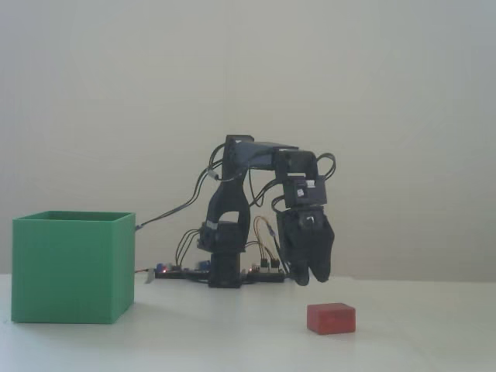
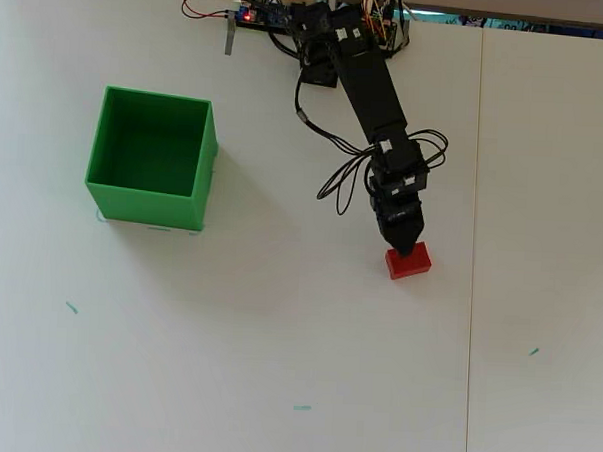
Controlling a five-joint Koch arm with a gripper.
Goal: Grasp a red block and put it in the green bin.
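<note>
We hang the gripper (image 1: pixel 309 280) just above the block (image 1: pixel 331 318), empty, jaws slightly parted, lining up our grasp.

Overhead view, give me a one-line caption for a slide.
Koch arm's tool poised above the red block, green bin standing apart on the white table.

We see scene two ways. Fixed view: low, near table level, facing arm base (image 1: pixel 223 271) head-on toward back wall, middle distance. Overhead view: looks straight down, base (image 2: pixel 318 72) at 12 o'clock edge. Both share arm, green bin (image 1: pixel 71 267) (image 2: pixel 149 157), red block (image 1: pixel 331 318) (image 2: pixel 408 263), surrounding tabletop (image 2: pixel 277 335).
</note>
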